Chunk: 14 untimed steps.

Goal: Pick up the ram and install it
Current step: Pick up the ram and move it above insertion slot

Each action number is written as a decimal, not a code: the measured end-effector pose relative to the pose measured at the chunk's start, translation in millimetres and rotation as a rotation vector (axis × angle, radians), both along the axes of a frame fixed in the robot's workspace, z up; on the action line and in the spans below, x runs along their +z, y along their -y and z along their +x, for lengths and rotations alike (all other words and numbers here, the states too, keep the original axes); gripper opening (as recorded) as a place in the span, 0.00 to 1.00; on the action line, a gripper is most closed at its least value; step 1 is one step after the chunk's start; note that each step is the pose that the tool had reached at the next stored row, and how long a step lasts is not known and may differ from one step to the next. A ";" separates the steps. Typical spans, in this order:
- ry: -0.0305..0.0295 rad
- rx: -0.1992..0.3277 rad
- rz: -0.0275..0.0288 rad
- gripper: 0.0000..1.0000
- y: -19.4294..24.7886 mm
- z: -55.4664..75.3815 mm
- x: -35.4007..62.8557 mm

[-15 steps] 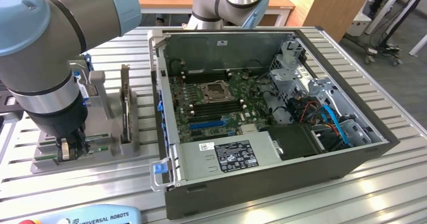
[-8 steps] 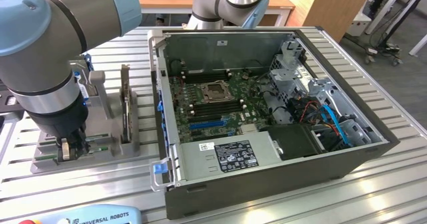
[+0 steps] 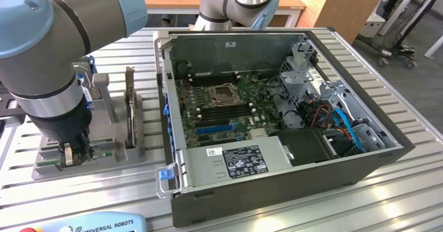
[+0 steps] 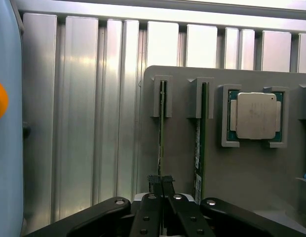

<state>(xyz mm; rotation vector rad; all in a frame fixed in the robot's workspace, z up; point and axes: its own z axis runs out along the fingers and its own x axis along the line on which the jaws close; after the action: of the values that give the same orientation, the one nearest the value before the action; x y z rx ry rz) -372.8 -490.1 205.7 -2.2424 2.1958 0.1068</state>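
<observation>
Two green ram sticks stand on edge in slots of a grey holder [image 4: 180,148]. My gripper [image 4: 160,181] is shut on one ram [image 4: 162,128], its fingertips [image 4: 154,180] pressed together over the stick's near end. The second ram [image 4: 203,138] stands in the neighbouring slot, apart from the fingers. In the exterior view the gripper [image 3: 69,157] is down on the holder [image 3: 111,157] at that view's left, beside the open computer case [image 3: 277,180].
A square silver processor [image 4: 255,116] lies in the holder's pocket beside the rams. The motherboard [image 3: 221,112] with its socket [image 3: 225,94] lies open inside the case. A flat part [image 3: 129,105] stands upright in the holder. A teach pendant [image 3: 90,222] lies at the table's front edge.
</observation>
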 end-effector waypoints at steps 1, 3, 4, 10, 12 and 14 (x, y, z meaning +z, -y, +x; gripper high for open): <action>0.0000 0.000 0.0000 0.11 0.0 0.1 0.2; 0.0000 0.000 -0.0001 0.11 0.0 0.1 2.0; 0.0000 0.000 0.0000 0.11 0.0 0.0 3.3; 0.0000 0.000 0.0000 0.11 0.0 0.0 11.1; 0.0001 0.000 0.0000 0.11 0.0 0.0 14.0; 0.0001 0.000 0.0000 0.11 0.0 0.1 16.7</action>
<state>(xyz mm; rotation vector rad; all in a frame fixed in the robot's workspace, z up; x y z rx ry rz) -372.7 -490.0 222.4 -2.2424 2.1957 0.1068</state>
